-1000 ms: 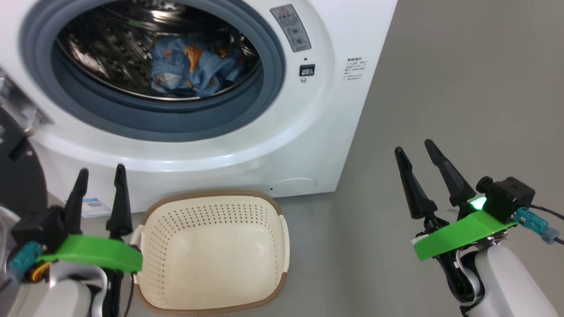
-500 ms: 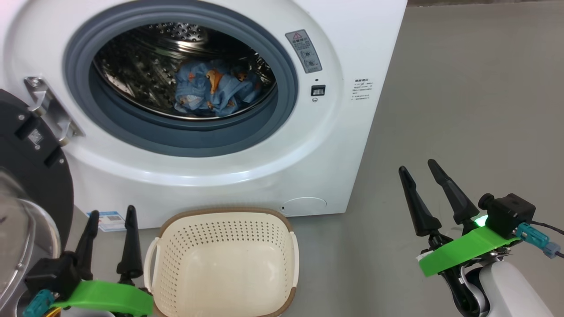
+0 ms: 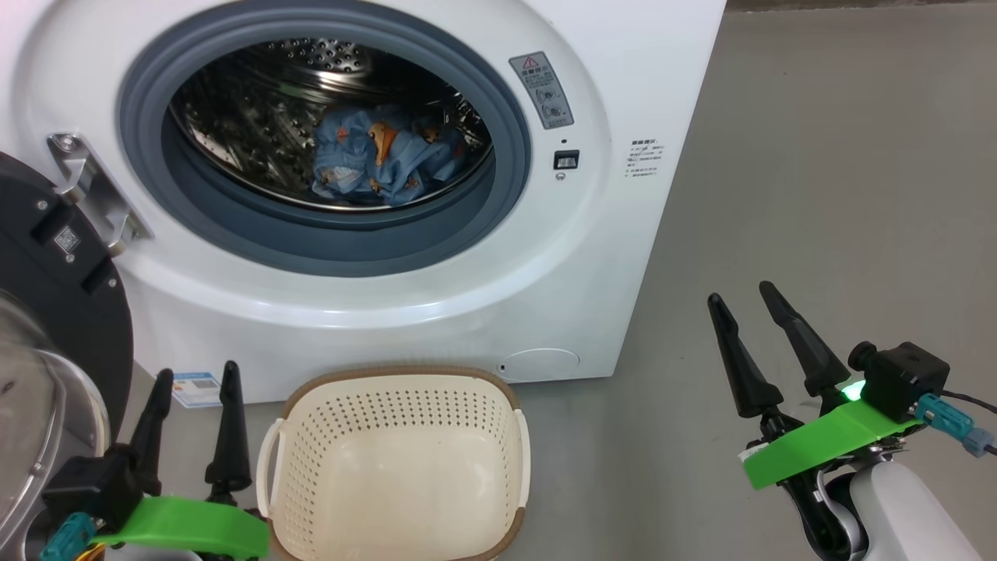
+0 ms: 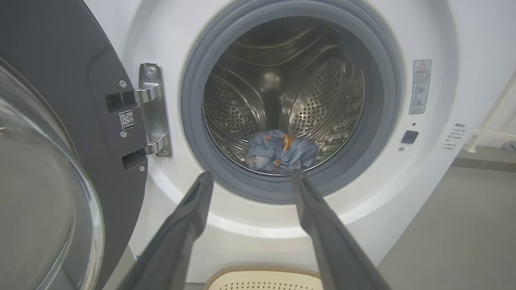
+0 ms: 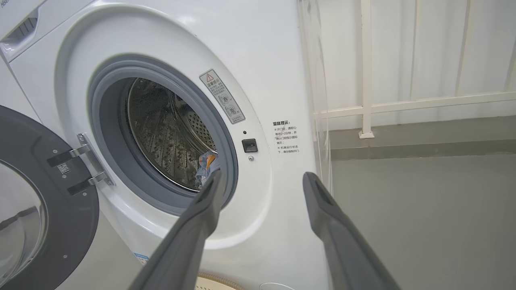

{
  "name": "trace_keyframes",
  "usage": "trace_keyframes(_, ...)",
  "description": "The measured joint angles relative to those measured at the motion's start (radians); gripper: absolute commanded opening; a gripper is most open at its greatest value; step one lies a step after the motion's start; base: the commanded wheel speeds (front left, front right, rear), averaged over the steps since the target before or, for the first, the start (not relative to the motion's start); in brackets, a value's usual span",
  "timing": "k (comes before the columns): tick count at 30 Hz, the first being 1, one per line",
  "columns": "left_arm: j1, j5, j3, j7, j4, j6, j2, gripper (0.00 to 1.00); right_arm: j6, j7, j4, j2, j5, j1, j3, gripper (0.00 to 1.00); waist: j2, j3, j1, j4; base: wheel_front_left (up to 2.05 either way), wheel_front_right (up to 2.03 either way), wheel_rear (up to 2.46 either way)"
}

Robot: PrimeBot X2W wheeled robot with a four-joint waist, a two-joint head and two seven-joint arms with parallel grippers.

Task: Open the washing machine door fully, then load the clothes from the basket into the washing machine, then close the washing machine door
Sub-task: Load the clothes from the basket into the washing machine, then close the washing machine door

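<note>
The white washing machine (image 3: pixel 436 304) stands in front of me with its round door (image 3: pixel 54 296) swung wide open to the left, its dark inner face and clear glass bowl showing. Light blue clothes (image 3: pixel 385 160) with orange prints lie inside the steel drum. On the floor before the machine sits the cream basket (image 3: pixel 397 467), with nothing in it. My left gripper (image 3: pixel 195 378) is open just left of the basket, its fingers pointing at the drum. My right gripper (image 3: pixel 741 296) is open over bare floor to the machine's right. The clothes (image 4: pixel 282 151) also show between my left fingers (image 4: pixel 189 217).
Grey floor (image 3: pixel 818 195) stretches to the right of the machine. A white railing (image 5: pixel 403 104) stands behind it at the right. The open door (image 4: pixel 60 121) and its steel hinge (image 4: pixel 155 108) crowd the space beside my left arm.
The head camera has tilted up, so the whole picture has shifted down and more of the door and drum shows. Both grippers stay open; the clothes and basket lie as before.
</note>
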Motion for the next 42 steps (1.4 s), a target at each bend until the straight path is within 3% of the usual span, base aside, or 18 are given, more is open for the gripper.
trace_keyframes(30,0.0,0.014,0.036,0.0,0.007,-0.035,-0.021,1.0,0.0,0.0,0.001,0.0,0.0,0.009,-0.007,1.0,0.0,0.0,0.0,0.0,-0.03,0.03,0.0)
trace_keyframes(42,0.0,0.03,0.053,0.0,0.007,-0.046,-0.039,1.0,0.0,0.0,0.003,0.0,0.0,0.009,-0.008,1.0,0.0,-0.005,0.0,-0.003,-1.3,1.2,0.1)
